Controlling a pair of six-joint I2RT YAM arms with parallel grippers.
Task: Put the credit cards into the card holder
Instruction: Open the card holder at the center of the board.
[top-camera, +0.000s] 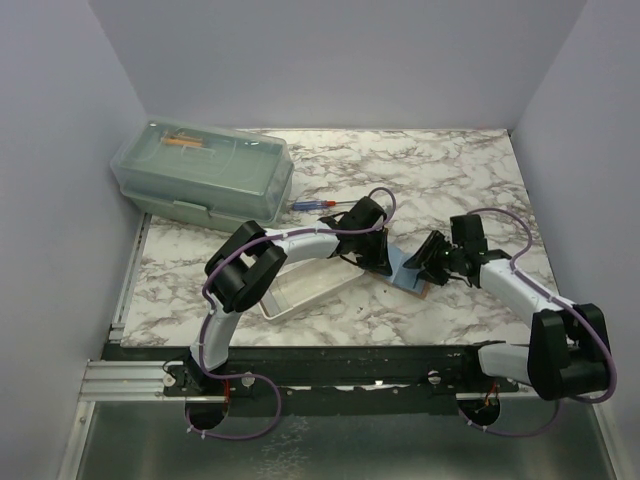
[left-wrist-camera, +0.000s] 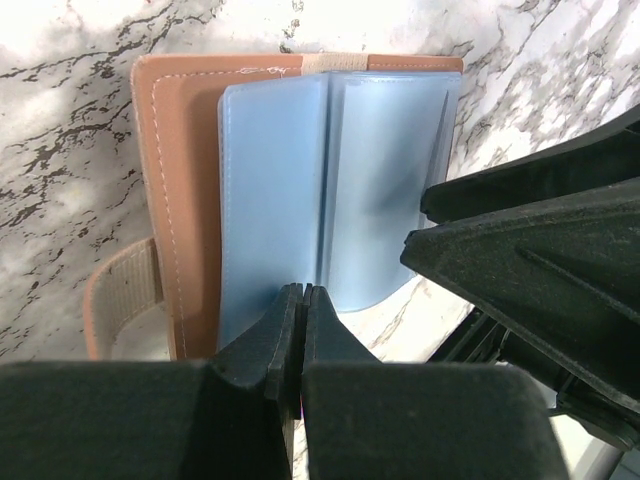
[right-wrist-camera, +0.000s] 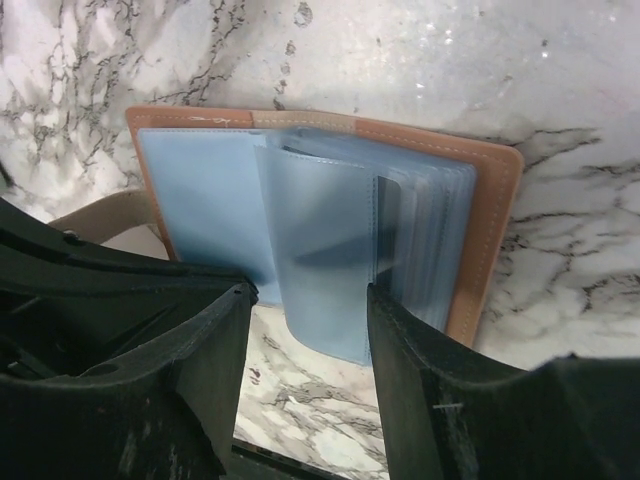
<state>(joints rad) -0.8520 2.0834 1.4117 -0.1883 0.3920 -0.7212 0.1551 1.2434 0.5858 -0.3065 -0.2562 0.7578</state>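
The tan-brown card holder (top-camera: 408, 276) lies open on the marble table between my two grippers, cover down (left-wrist-camera: 180, 150) (right-wrist-camera: 490, 200). Inside it are blue-grey translucent leaves (left-wrist-camera: 270, 180) (right-wrist-camera: 320, 240); I cannot tell loose credit cards apart from these leaves. My left gripper (top-camera: 372, 258) (left-wrist-camera: 303, 292) is shut, its tips at the near edge of the left blue leaf. I cannot tell whether anything is pinched between them. My right gripper (top-camera: 428, 262) (right-wrist-camera: 310, 292) is open, its fingers on either side of a raised blue leaf that curls up from the middle of the holder.
A white tray (top-camera: 300, 290) lies under the left arm, just left of the holder. A clear green lidded box (top-camera: 205, 170) stands at the back left, with a red-and-blue screwdriver (top-camera: 315, 204) beside it. The holder's tan strap (left-wrist-camera: 120, 290) sticks out at its left.
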